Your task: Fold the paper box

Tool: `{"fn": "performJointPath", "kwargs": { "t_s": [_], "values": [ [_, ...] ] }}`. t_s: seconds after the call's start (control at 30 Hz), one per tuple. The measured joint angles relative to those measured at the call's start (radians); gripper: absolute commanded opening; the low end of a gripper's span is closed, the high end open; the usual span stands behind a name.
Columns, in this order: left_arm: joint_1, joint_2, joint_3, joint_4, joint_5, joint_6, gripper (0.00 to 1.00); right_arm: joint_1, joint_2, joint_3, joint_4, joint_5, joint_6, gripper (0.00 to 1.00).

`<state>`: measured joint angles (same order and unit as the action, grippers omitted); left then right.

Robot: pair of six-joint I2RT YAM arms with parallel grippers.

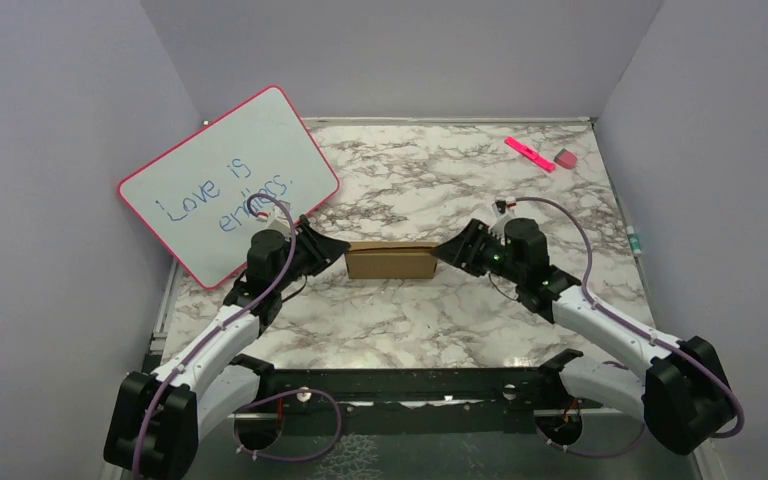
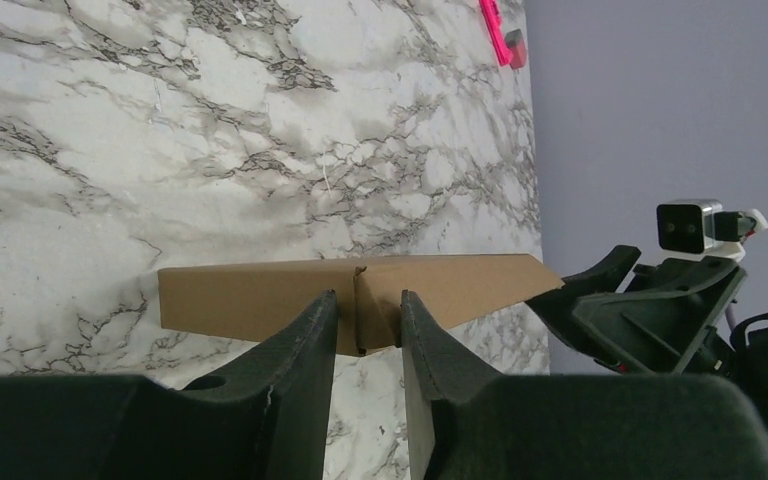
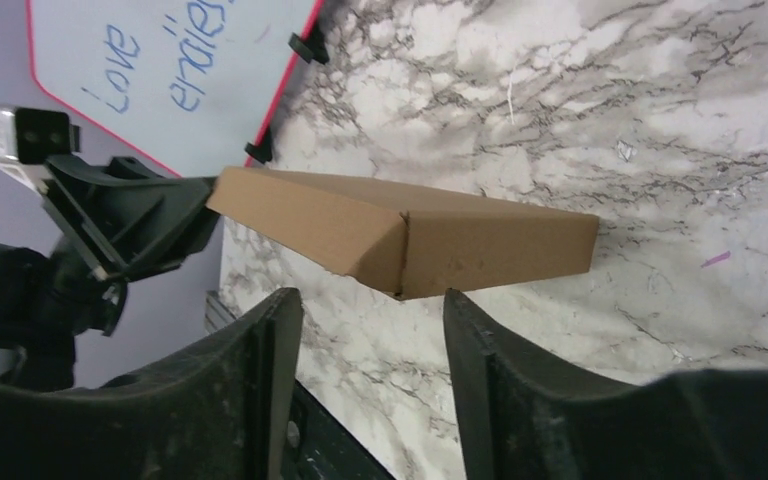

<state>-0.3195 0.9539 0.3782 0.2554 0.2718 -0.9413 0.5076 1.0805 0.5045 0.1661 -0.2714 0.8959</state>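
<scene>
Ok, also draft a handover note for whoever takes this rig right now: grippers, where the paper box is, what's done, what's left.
Left gripper: at the left end of the paper box, fingers set narrowly either side of its end edge; a firm pinch is unclear.
Right gripper: open, at the box's right end, holding nothing.
Box: standing upright in the middle of the table, between both grippers.
Done: it looks folded into an upright box.
Left: probably confirm the end flaps are tucked, then release; the seams are hard to judge from here.
</scene>
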Motion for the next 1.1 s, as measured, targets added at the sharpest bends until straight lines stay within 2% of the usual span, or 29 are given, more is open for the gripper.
{"fn": "performJointPath", "kwargs": {
  "t_s": [0.17,0.53,0.77,1.1],
  "values": [
    [0.000,0.005,-0.014,0.023,-0.002,0.003,0.29,-0.047,-0.032,0.039,-0.008,-0.008,-0.020,0.68],
    [0.000,0.034,-0.014,0.047,-0.003,0.026,0.29,-0.128,0.049,0.067,0.008,-0.072,-0.033,0.65],
    [0.000,0.044,-0.014,0.059,-0.003,0.038,0.29,-0.129,0.133,0.066,0.050,-0.142,-0.025,0.55],
    [0.005,0.052,-0.036,0.101,0.006,0.032,0.28,-0.136,0.137,-0.017,0.174,-0.189,-0.032,0.44]
  ]
}}
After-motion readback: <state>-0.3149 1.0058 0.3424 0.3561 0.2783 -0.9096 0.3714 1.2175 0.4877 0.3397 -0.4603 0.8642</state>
